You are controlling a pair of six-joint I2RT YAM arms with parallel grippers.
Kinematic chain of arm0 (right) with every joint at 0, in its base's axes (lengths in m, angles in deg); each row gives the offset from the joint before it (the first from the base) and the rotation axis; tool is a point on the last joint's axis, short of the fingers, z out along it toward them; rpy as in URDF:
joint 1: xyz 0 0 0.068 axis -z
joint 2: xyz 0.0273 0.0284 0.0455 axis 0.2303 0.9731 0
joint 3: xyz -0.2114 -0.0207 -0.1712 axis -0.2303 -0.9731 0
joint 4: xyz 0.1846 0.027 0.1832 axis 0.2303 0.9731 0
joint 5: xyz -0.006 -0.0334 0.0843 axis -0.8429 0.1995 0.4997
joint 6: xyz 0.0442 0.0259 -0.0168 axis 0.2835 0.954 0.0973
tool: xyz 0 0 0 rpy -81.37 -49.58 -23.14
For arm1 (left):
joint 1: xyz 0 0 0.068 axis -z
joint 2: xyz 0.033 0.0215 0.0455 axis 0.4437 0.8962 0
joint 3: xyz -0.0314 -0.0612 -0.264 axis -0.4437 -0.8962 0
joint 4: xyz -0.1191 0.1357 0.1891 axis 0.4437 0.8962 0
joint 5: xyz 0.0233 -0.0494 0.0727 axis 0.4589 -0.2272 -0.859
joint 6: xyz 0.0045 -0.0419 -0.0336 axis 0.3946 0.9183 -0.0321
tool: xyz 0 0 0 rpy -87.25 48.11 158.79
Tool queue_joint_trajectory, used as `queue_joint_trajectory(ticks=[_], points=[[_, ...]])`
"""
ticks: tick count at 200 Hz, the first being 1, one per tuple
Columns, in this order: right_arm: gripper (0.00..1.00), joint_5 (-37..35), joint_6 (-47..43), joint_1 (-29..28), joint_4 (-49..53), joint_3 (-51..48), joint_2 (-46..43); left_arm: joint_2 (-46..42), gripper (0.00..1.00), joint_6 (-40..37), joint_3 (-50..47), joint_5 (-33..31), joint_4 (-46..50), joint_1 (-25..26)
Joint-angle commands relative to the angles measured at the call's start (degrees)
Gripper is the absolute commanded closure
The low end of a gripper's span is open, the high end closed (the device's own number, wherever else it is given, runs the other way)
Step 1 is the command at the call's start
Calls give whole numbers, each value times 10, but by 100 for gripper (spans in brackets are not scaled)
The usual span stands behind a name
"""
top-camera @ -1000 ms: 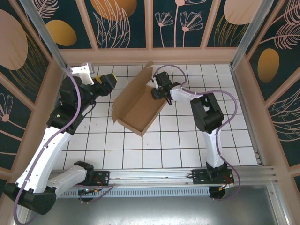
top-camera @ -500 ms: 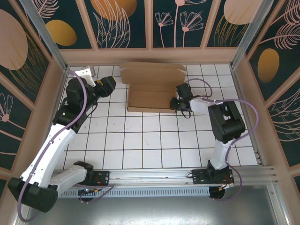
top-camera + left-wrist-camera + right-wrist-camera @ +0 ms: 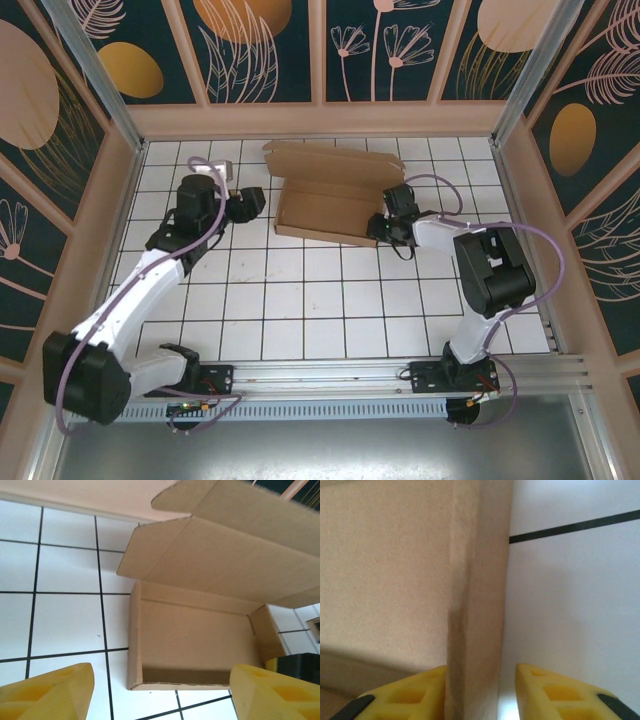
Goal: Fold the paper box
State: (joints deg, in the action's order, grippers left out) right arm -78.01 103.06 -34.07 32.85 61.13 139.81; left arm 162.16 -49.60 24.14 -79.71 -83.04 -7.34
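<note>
The paper box (image 3: 325, 205) is a shallow brown cardboard tray with its lid flap laid open toward the back wall, lying at the back middle of the white tiled table (image 3: 320, 300). My left gripper (image 3: 254, 203) hangs just off the box's left end. In the left wrist view its yellow fingers (image 3: 50, 692) stand wide apart with the long front wall of the box (image 3: 200, 635) just ahead of them. My right gripper (image 3: 383, 228) is at the box's right end. Its jaws (image 3: 480, 680) straddle the end wall (image 3: 470, 605); the left finger touches it and a gap shows beside the right finger.
Wooden panel walls close in the table, with the back wall (image 3: 320, 118) just behind the open lid. An aluminium rail (image 3: 330, 375) with both arm bases runs along the near edge. Bare tiles lie in front of the box.
The box swung from a diagonal pose to lie along the back wall, its right end carried by the right gripper. The left arm reached in toward the box's left end.
</note>
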Motion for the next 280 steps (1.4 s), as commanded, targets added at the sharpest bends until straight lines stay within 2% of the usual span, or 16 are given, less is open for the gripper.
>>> queue_joint_trajectory(ticks=[1, 35, 56, 90, 108, 129, 148, 180, 187, 208, 238, 259, 280], points=[[55, 2, -10, 4, 3, 4, -53, 41, 30, -19, 31, 15, -42, -4], [43, 4, -6, 15, 6, 41, -109, 93, 31, 8, 79, 1, -69, -3], [42, 11, -4, 25, 13, 78, -121, 125, 35, 9, 108, 1, -72, -3], [42, 14, -14, 42, 27, 151, -108, 186, 39, 41, 165, 73, -94, -3], [42, 7, -35, 50, 22, 173, -99, 220, 40, 52, 207, 84, -86, 1], [42, -2, -74, 56, -6, 169, -102, 263, 40, 55, 254, 82, -63, 0], [42, -19, -113, 64, -84, 122, -126, 299, 41, 54, 284, 67, -43, 0], [40, 25, -288, 72, -353, -49, -170, 328, 41, 59, 302, 58, -42, 0], [39, 33, -309, 78, -392, -71, -171, 333, 41, 60, 306, 56, -43, 0], [38, 122, -342, 114, -470, -105, -153, 343, 42, 61, 316, 56, -43, 0], [37, 231, -331, 169, -501, -94, -108, 338, 42, 59, 312, 55, -47, 0], [36, 316, -363, 186, -467, -67, -72, 327, 41, 59, 301, 59, -58, 0], [36, 331, -413, 186, -429, -52, -45, 328, 41, 61, 300, 66, -60, 0]])
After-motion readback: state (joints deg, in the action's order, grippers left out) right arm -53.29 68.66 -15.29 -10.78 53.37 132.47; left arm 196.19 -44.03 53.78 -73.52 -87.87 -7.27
